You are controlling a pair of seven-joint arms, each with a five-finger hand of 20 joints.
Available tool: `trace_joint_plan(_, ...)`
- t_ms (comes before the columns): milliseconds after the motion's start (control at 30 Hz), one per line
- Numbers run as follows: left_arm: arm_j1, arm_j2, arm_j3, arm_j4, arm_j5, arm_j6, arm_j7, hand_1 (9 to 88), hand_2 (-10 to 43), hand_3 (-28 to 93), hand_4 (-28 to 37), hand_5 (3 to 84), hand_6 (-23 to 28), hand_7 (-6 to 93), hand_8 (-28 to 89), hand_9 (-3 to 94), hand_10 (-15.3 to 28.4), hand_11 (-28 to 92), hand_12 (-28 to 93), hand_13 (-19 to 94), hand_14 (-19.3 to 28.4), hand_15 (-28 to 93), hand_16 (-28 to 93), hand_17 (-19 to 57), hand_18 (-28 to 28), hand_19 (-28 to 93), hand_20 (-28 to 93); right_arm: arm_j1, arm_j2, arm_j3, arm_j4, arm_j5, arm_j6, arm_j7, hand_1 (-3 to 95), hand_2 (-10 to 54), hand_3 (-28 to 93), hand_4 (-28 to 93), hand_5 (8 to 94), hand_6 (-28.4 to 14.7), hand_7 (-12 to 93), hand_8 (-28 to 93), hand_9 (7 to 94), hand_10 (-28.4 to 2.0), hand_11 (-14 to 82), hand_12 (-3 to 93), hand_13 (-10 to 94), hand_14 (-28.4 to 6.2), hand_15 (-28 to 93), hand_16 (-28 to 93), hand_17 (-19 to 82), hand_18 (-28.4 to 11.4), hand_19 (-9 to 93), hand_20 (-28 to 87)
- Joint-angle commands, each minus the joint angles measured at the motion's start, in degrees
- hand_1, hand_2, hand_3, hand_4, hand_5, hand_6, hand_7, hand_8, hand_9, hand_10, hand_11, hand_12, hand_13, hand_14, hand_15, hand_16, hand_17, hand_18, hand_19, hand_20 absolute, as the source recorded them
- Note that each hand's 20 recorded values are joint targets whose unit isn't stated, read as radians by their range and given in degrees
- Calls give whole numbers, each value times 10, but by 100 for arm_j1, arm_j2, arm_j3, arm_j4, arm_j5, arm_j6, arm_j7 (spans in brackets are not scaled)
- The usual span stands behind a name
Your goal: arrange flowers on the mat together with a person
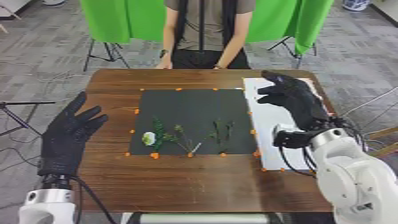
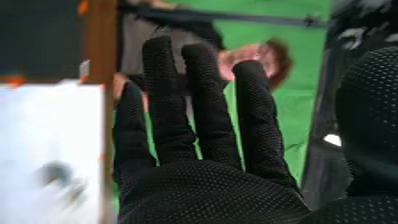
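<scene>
In the head view, the right hand [image 1: 300, 100] partly hides the white sheet [image 1: 265, 117] toward three o'clock.

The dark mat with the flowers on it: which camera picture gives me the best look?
The head view: the whole dark mat is in sight, flowers laid on its near half. The right wrist view shows a part of the mat, beside the white sheet.

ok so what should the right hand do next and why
Perhaps lower the right hand toward the blurred item on the white sheet: the hand is open above that sheet, while a white flower and stems lie on the dark mat.
</scene>
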Motion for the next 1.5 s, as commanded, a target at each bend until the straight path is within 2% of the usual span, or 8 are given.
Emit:
trace_joint_plan(33,79,-154,61,83,113,-93,-167,207,64,776,-282,339,55,80,-82,375,185,191,105,304,249,426,-67,-58,263,576,6,-755,-40,52,192,678,29,-613,281,-21,641,-283,437,37,148,-143,525,-137,161,139,427,-158,405,121,49,-187,415,198)
trace_joint_plan(133,74,-190,47,67,309,-89,-293,206,62,778,-282,339,54,80,-82,374,183,185,100,305,243,411,-69,-61,258,570,11,-797,-76,88,204,759,36,-591,267,-6,639,-283,423,41,143,-140,510,-132,144,136,419,-160,386,124,48,-186,406,199)
trace_joint_plan(233,75,-202,68,86,246,-65,-266,205,61,780,-282,339,53,80,-82,374,182,179,98,303,241,406,-66,-62,255,566,16,-808,-76,86,193,729,77,-557,263,-4,641,-283,419,40,143,-138,507,-130,140,138,419,-160,378,130,48,-186,402,200)
trace_joint_plan(533,68,-200,121,88,284,-61,-297,205,59,783,-282,339,51,80,-83,370,178,171,96,286,225,360,-68,-62,251,545,30,-802,-72,92,207,722,128,-592,254,3,645,-283,422,40,145,-138,507,-131,140,141,419,-160,376,140,47,-186,396,204)
trace_joint_plan(1033,107,-303,10,1,658,-365,-536,205,54,789,-283,330,46,76,-84,325,154,137,88,226,167,210,-48,-75,236,483,16,-773,-81,82,212,730,118,-638,254,6,640,-283,425,42,145,-139,510,-131,139,141,418,-161,370,143,46,-186,388,207)
trace_joint_plan(1067,115,-201,48,-1,588,-288,-473,205,54,788,-283,329,44,76,-85,324,152,135,88,224,166,206,-46,-76,236,482,16,-778,-74,82,214,736,130,-653,253,6,642,-283,425,42,145,-139,510,-131,139,141,418,-161,370,144,46,-186,387,207)
trace_joint_plan(1133,94,-303,15,0,646,-365,-520,205,53,788,-283,326,42,76,-84,319,150,130,87,219,160,196,-45,-75,235,481,16,-758,-66,70,215,712,160,-625,254,6,641,-283,426,43,146,-139,510,-131,139,141,419,-161,369,144,46,-186,387,207)
trace_joint_plan(1500,61,-268,32,-32,623,-404,-553,207,51,786,-281,324,43,75,-82,324,155,140,96,245,196,236,-25,-70,246,505,28,-782,-72,84,213,692,145,-613,254,6,641,-283,427,44,147,-140,513,-130,142,142,421,-160,373,147,44,-187,385,209)
